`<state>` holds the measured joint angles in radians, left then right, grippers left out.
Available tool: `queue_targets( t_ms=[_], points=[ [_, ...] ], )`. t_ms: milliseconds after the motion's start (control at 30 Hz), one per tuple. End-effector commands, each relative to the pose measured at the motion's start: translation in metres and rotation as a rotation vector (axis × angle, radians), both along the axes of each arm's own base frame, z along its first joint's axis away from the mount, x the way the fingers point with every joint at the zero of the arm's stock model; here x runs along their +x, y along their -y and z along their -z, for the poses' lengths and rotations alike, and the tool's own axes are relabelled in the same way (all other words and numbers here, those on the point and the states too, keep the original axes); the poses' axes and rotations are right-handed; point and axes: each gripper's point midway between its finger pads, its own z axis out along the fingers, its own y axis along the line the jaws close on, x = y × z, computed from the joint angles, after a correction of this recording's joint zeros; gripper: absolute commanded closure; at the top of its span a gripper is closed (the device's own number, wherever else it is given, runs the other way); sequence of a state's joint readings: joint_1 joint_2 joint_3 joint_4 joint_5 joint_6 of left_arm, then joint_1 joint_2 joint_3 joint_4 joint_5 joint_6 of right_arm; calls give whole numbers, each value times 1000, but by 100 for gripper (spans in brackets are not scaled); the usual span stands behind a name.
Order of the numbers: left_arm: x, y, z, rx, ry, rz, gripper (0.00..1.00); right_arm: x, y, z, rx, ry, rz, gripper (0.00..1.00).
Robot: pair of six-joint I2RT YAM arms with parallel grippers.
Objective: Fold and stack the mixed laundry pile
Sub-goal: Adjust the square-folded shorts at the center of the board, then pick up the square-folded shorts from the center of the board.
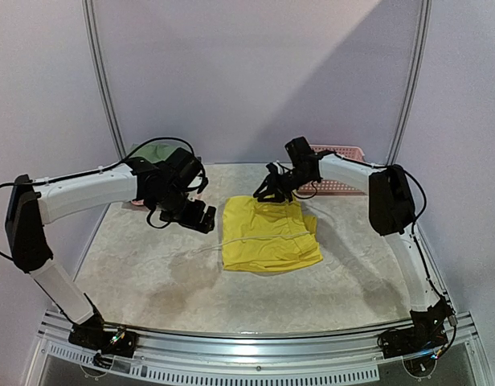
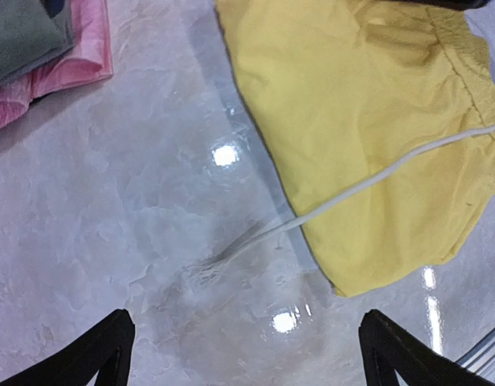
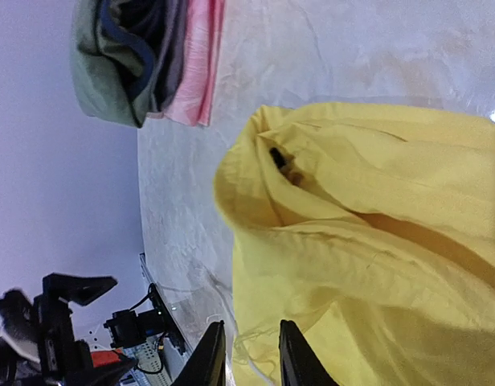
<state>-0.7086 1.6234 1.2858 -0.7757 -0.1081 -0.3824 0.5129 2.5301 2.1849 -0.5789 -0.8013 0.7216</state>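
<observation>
The olive-green sleeveless shirt with dark trim (image 3: 95,72) is hard to read. From above it is almost wholly hidden behind the left arm at the counter's far-left corner. The wrist views cut it off at the frame edge, and no logo can be made out. It lies folded on a pink folded cloth (image 3: 198,72), also only partly in view. The pink plastic lattice basket (image 1: 341,188) at the far right is largely blocked by the right arm.

There is one pair of bright yellow shorts (image 1: 267,241), lying on the middle of the pale marbled counter (image 1: 151,273). One white drawcord (image 2: 376,173) trails off their left edge onto the bare surface. There is also one green shirt, one pink cloth, one basket and two hands.

The left hand (image 2: 246,322) hangs just left of the shorts with its fingers (image 2: 111,346) spread wide and nothing between them. The right hand (image 3: 250,338) sits at the shorts' far edge. Its fingers are partly open and still opening above the yellow cloth, with nothing pinched between them.
</observation>
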Motion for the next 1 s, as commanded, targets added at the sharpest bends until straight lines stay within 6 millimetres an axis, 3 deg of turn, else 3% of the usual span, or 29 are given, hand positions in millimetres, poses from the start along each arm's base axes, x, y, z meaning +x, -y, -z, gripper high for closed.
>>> queue_targets(
  t_ms=[0, 267, 367, 400, 467, 700, 967],
  points=[
    [19, -11, 11, -71, -26, -86, 0, -4, 24, -67, -66, 176, -8, 76],
    [28, 4, 15, -232, -56, -97, 0, -36, 98, -71, -263, 236, 65, 73],
    [32, 9, 22, -258, -76, -94, 0, -51, 127, -76, -315, 254, 116, 70],
    [32, 11, 26, -269, -93, -91, 0, -57, 136, -69, -340, 242, 129, 69],
    [33, 15, 35, -291, -121, -91, 0, -66, 151, -77, -352, 262, 162, 65],
    [36, 22, 60, -307, -167, -93, 0, -89, 181, -83, -407, 274, 229, 36],
    [38, 33, 88, -325, -224, -89, 0, -105, 190, -74, -436, 239, 236, 29]
  ],
)
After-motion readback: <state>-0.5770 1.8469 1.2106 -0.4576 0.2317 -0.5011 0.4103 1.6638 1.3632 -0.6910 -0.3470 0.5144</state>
